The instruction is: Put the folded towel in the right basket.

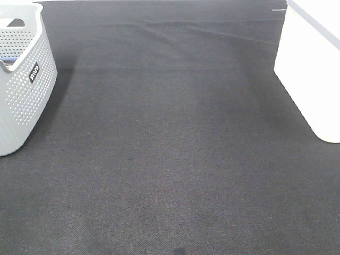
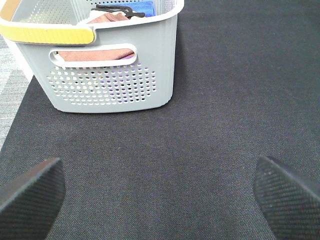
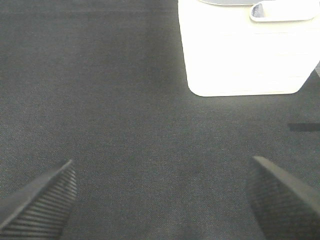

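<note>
Flanking dark mat, two baskets: grey, white

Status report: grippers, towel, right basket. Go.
Left gripper open, empty. Right gripper open, empty. Towels sit in left basket. Right basket unobstructed, mat between.

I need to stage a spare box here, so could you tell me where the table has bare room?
The dark mat lies bare across the whole stretch between the grey basket on the left and the white basket on the right. Only those two edges are occupied. The grey basket already holds folded cloths.
</note>
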You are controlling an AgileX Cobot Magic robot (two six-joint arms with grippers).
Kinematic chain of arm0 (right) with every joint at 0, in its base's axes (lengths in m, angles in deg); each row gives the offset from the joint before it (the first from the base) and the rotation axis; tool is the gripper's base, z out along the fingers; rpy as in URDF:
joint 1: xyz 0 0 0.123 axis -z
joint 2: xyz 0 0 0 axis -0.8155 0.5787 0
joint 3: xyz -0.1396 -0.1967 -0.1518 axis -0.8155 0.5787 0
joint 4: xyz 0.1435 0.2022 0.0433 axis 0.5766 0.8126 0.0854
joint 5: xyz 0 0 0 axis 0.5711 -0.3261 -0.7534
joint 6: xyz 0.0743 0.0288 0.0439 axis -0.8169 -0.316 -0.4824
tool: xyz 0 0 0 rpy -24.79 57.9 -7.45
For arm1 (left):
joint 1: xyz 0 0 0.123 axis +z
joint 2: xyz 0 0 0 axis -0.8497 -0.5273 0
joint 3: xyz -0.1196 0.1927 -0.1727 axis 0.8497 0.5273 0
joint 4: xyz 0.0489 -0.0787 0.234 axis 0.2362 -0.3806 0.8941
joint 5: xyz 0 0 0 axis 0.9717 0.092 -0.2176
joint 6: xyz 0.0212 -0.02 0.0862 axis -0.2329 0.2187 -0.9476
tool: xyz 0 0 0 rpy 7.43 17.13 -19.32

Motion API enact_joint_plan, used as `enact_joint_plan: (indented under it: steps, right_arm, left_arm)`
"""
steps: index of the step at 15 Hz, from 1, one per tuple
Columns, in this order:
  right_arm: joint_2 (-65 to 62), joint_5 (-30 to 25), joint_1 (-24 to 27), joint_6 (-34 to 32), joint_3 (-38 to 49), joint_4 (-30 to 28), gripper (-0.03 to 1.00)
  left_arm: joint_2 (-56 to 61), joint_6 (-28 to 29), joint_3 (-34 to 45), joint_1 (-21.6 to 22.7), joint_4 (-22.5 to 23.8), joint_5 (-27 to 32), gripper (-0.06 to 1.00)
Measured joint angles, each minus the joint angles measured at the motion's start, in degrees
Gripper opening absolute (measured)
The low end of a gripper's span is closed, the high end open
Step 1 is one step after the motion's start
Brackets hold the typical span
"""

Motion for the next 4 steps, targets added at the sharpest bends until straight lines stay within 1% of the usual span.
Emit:
enact_joint_plan:
  steps: [4]
  right_arm:
    - [0.0,0.0,0.0,0.0,0.0,0.0,0.86]
  left_arm:
    - [0.0,0.0,0.0,0.0,0.0,0.0,0.97]
